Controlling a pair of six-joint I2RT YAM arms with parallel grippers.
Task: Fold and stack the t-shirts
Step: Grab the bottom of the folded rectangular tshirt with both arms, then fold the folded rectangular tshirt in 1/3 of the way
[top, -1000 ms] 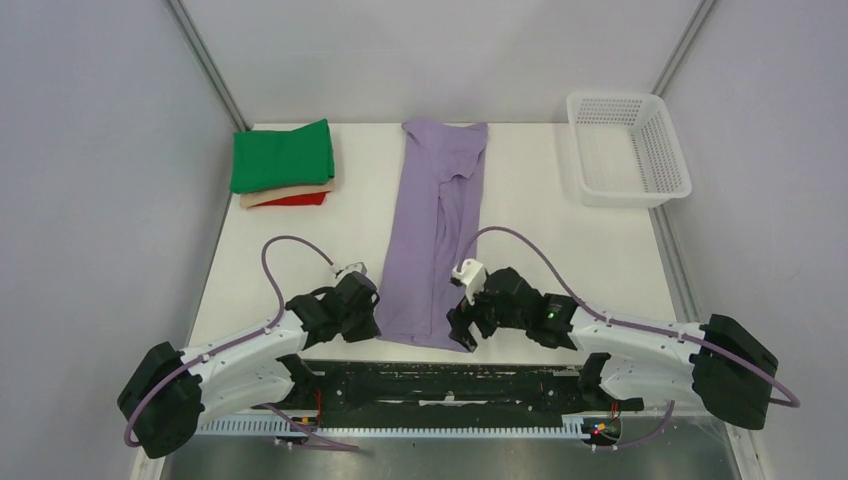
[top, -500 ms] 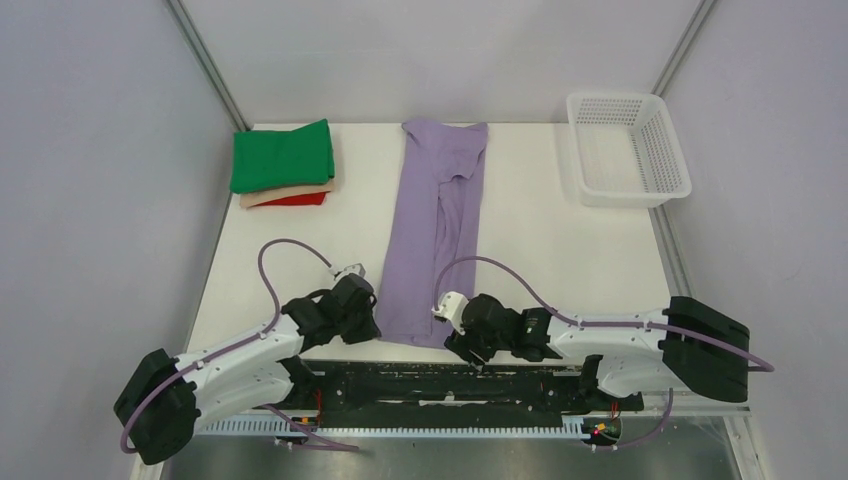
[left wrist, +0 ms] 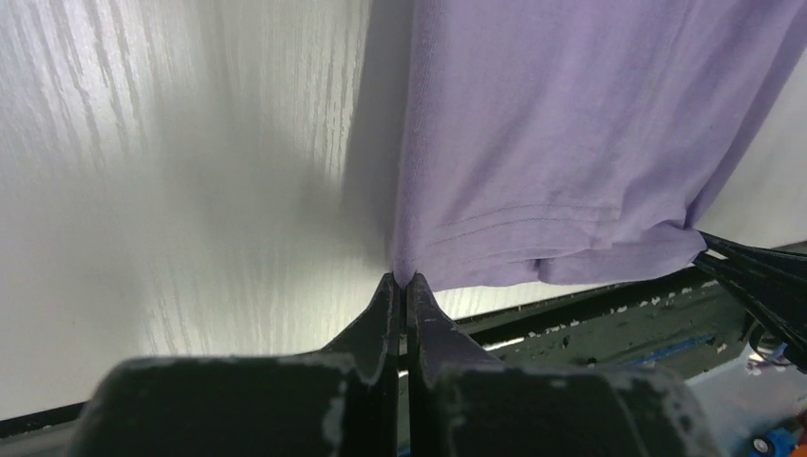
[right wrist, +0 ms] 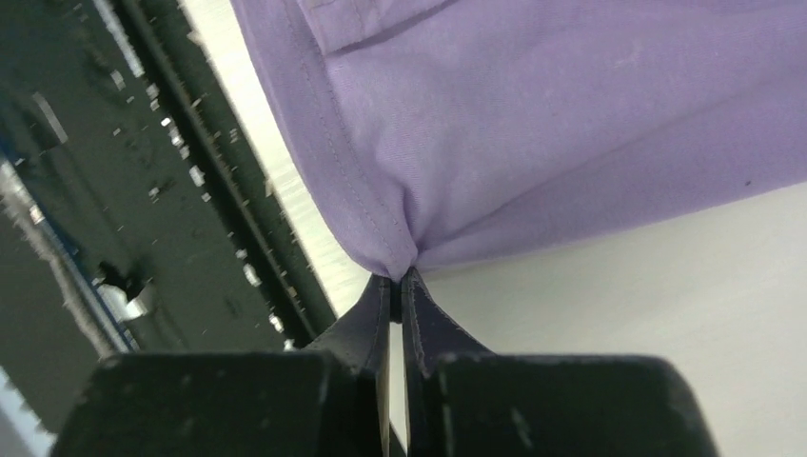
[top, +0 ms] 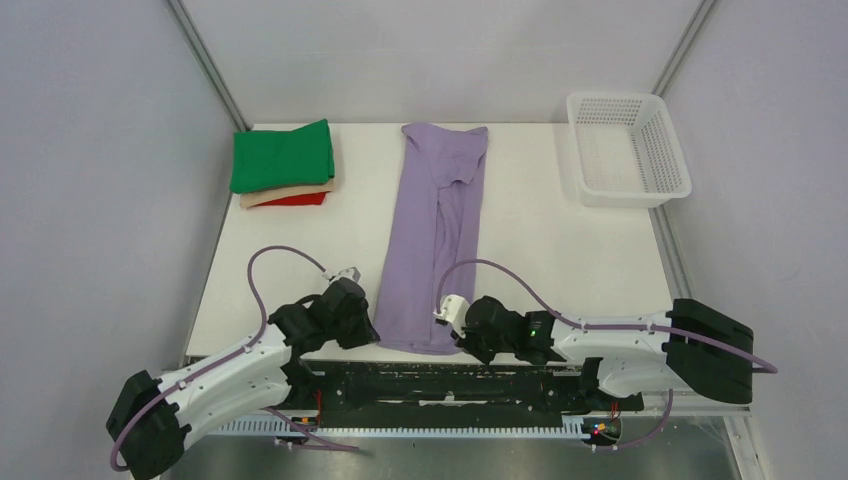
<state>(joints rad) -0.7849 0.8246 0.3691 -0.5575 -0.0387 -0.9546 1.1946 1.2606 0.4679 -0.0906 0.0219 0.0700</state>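
My left gripper [left wrist: 402, 286] at seven o'clock and right gripper [right wrist: 398, 280] at five are each pinched shut on a hem corner of the lavender shirt [top: 440, 220], a long strip running toward twelve, crosswise fold yet to do. At eleven: green tee [top: 282, 157], beige tee [top: 262, 197], red tee [top: 300, 200], already stacked.

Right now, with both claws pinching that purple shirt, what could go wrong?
The left claw and right claw each hold only a sliver of the purple shirt at its hem corners, so the cloth may slip out when lifted. The hem lies at the table's near edge, beside the black rail, where it might sag and snag.
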